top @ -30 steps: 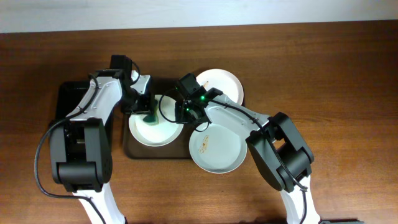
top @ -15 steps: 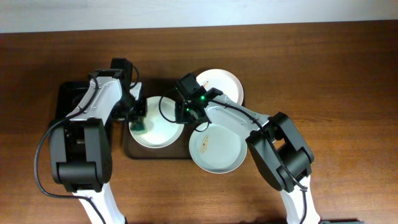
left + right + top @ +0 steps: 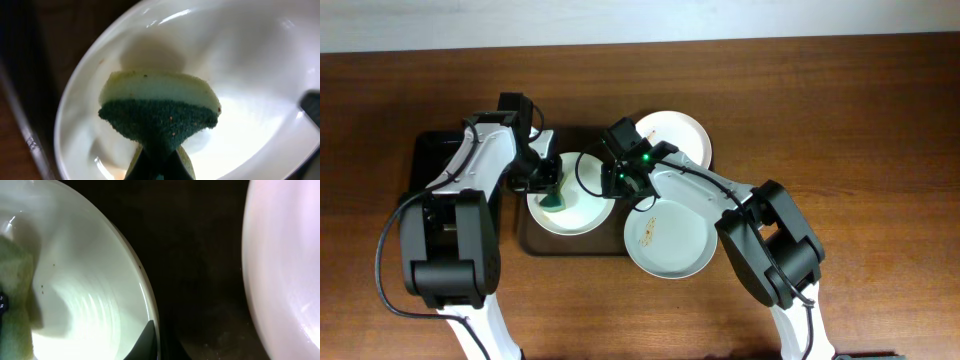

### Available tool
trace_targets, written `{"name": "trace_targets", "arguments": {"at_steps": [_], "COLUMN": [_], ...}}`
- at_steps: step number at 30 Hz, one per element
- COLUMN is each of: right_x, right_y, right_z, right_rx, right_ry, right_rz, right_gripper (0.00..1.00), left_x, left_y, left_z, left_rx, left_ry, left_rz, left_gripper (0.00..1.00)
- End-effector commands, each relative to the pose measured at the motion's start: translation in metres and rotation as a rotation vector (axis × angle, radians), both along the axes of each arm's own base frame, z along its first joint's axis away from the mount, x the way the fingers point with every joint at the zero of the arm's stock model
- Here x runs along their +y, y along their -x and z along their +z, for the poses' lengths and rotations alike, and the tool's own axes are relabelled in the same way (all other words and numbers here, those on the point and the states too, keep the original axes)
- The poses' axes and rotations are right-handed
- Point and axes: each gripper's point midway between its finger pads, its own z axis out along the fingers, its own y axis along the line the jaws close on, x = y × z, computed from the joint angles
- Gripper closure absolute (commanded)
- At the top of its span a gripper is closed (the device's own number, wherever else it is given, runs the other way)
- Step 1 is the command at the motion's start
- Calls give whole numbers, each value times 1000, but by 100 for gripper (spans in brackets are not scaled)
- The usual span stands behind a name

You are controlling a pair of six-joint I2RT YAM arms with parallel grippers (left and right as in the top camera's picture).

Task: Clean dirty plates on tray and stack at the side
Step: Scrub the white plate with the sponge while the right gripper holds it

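Wooden table setup: on the tray a plate is being pinched at its rim by the right gripper, probably so it's not sliding while being scrubbed. A sponge is being squeezed in the left gripper and pressed into it, and a speckled plate is being left waiting at the tray's right edge.

Fig. count: 3 plates, 1 brown tray, 1 black tray, 1 sponge, 2 robot arms.
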Motion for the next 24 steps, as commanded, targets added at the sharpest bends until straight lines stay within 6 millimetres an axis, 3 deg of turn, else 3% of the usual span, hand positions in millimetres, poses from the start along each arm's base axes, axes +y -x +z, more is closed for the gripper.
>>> {"name": "trace_targets", "arguments": {"at_steps": [1,5,10,17,20,24], "right_x": [-6,-6,-6,-5,-5,-5], "right_y": [-1,-1,-3,-3,-2,-2], "right_z": [-12,-12,-12,-11,-11,-11], "right_rx": [21,20,20,22,23,23], "right_ry": [15,15,6,-1,-1,-1], "right_rz": [-15,-15,-19,-15,-15,-15], "right_gripper": [96,96,96,96,96,96], "left_x": [-11,-16,-35,-33,-13,-11], "left_y": [-11,-10,15,23,11,-29], "left_z": [-1,1,8,6,-7,-8], "left_rx": [-44,-42,25,67,39,-131], "left_ry": [69,97,214,196,71,52], "left_rz": [-35,-40,-152,-128,-35,-37], "left_gripper": [100,99,99,99,99,99]}}
